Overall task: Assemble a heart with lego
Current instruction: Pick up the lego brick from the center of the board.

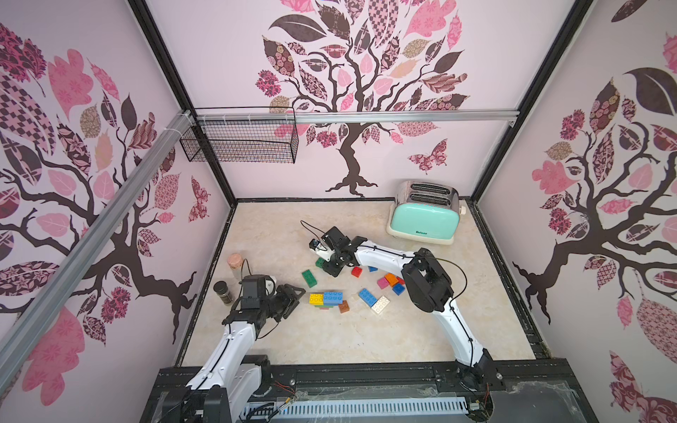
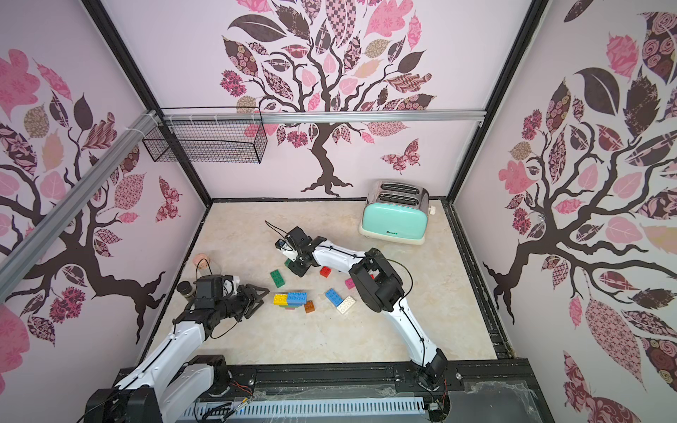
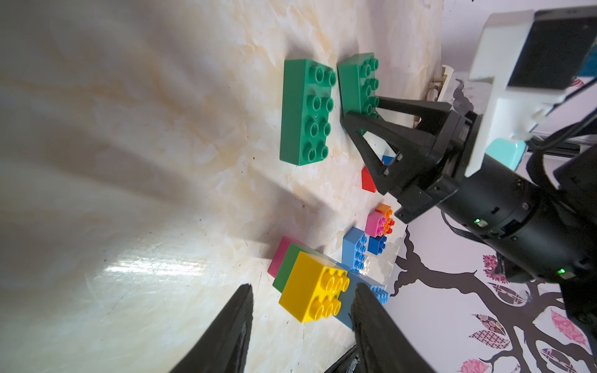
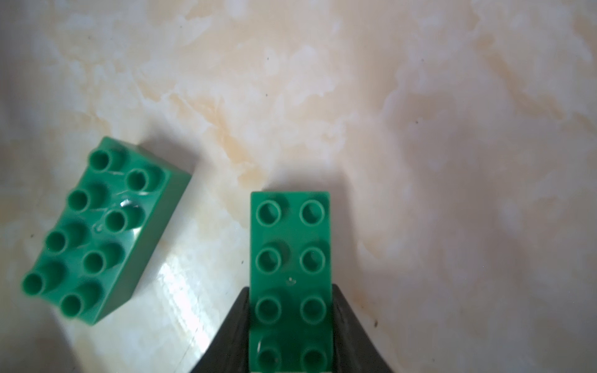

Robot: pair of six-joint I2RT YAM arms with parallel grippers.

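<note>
Now: your right pincer (image 4: 290, 288) is clamped across the long sides of a green oblong brick (image 4: 290, 232). It holds the near half, and the far half juts out past the jaws. Whether the brick rests on the worktop (image 1: 329, 340) or hangs just above it, I cannot tell. A second green brick (image 4: 103, 229) lies near it, apart and at an angle.

Step in hand, as I judge it: carry this brick to the started build (image 1: 326, 298), where yellow and blue bricks sit on pink and green ones. Your left pincer (image 3: 302, 287) waits just beside the yellow brick (image 3: 315, 287), jaws apart, gripping nothing.

To do it well:
- Lift straight up before travelling, so the overhang does not sweep the second green brick.
- Keep the studs level. The off-centre grip may let the brick pivot, so go slowly.
- Line up over the target row, then press straight down.
- Brace the build with the left pincer if it slides.

Containers:
- Wire basket (image 1: 238, 146) on the back wall: nothing shows through the mesh.
- Toaster (image 1: 423, 219): nothing stands out of the slots.
- Dark jar (image 1: 222, 292) and pink-lidded jar (image 1: 235, 260) at the worktop's left edge: contents not discernible.
</note>
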